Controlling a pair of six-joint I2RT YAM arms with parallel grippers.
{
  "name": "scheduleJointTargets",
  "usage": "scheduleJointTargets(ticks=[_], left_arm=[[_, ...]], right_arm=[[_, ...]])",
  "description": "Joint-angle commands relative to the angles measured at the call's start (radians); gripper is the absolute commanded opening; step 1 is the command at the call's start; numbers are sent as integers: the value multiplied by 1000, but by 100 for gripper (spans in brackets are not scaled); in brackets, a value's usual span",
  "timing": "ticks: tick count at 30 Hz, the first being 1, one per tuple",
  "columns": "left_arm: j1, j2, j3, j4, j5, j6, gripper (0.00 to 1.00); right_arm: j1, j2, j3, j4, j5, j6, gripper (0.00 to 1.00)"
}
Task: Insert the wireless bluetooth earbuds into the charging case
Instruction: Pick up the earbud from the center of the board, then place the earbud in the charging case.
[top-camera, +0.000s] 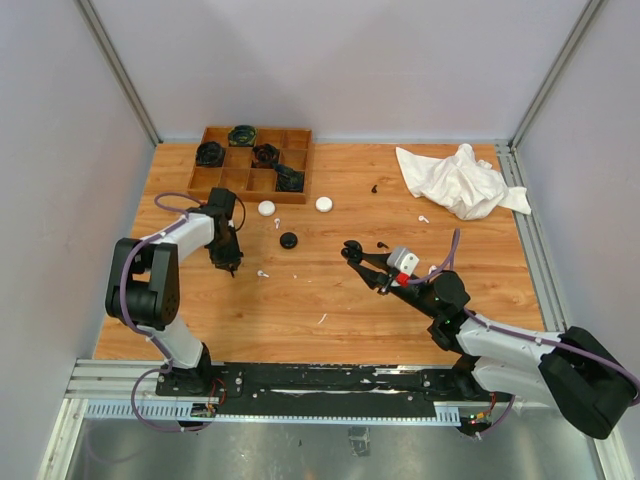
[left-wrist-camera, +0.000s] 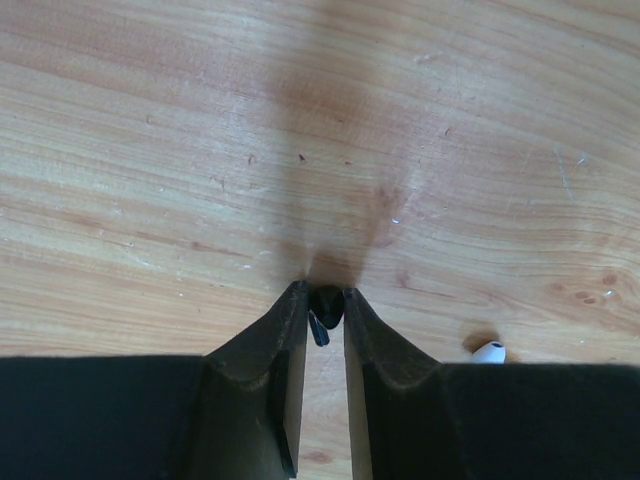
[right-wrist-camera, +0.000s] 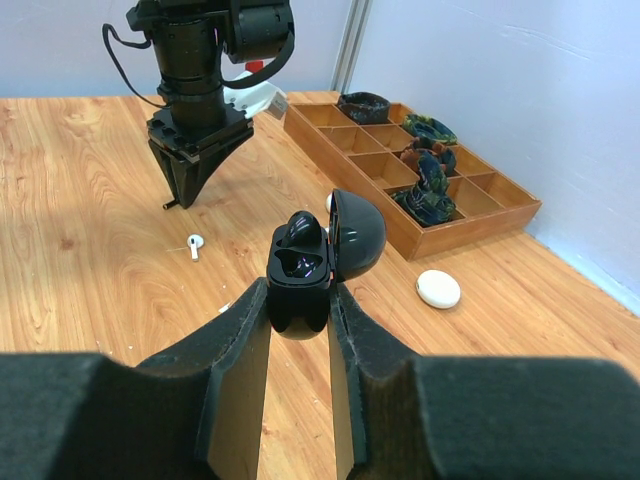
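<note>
Wood tabletop, tiny glossy black stemmed earbud

No text, brand, number or sign can be read anywhere, not even on the black charging case.

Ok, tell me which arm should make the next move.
Left. The left gripper is shut on a black earbud, ready to carry over; the right gripper just holds the black charging case, lid open, as the target.
</note>
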Motion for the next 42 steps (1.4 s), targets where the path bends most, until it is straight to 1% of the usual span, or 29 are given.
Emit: scheduleJointTargets(ticks=[1, 8, 14, 20, 26, 33, 39, 42], left_arm=[[-17, 24, -2, -11, 17, 6, 21], [-66, -43, -20, -9, 12, -22, 19], [-149, -168, -18, 5, -29, -85, 19], [-277, -295, -13, 47, -83, -180, 19], [-451, -398, 3, 115, -197, -254, 19], [-644, -496, 21, 276, -336, -241, 19], [-755, -585, -56, 494, -393, -194, 19], [-815, -612, -92, 614, -416, -146, 20]], right_arm=[[12, -21, -7, 34, 0, -16, 2], [11, -32, 15, -16, -26, -26, 2], [12, -35, 27, -30, -27, -28, 1], [12, -32, 29, -14, -6, -31, 2], [12, -8, 53, -14, -1, -39, 2], [13, 47, 73, 33, 2, -14, 1], [12, 72, 77, 72, 25, 22, 1], [12, 77, 77, 82, 37, 41, 1]])
